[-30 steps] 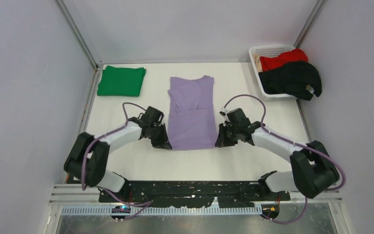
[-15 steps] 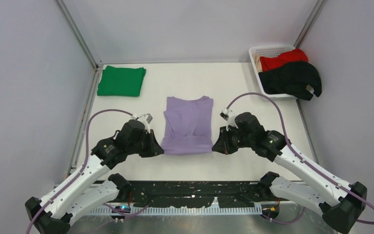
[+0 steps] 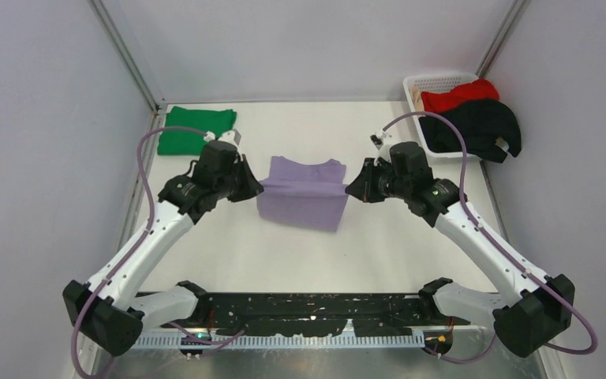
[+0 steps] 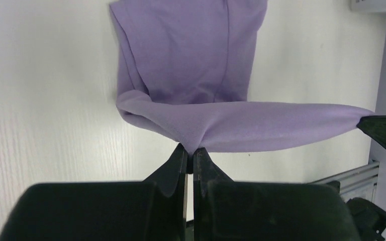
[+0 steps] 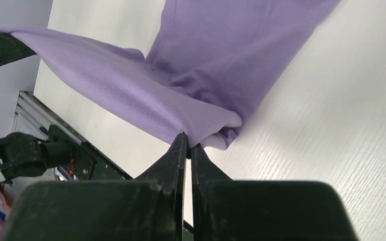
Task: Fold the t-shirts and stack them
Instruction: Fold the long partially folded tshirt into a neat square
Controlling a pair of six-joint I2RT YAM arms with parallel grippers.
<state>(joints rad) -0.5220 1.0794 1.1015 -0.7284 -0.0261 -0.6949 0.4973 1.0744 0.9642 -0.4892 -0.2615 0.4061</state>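
The left pincer (image 3: 253, 189) and right pincer (image 3: 353, 190) each pinch a raised corner of the lavender t-shirt (image 3: 303, 208), mid-counter (image 3: 229, 257).

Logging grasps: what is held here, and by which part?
The lavender t-shirt: left gripper and right gripper each pinch one end of its raised edge, stretched between them.

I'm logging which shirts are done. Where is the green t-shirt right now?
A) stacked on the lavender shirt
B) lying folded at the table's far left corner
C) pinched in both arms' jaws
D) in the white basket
B: the green t-shirt lies folded flat at the far left corner of the table, apart from the lavender t-shirt, which is the one being lifted.
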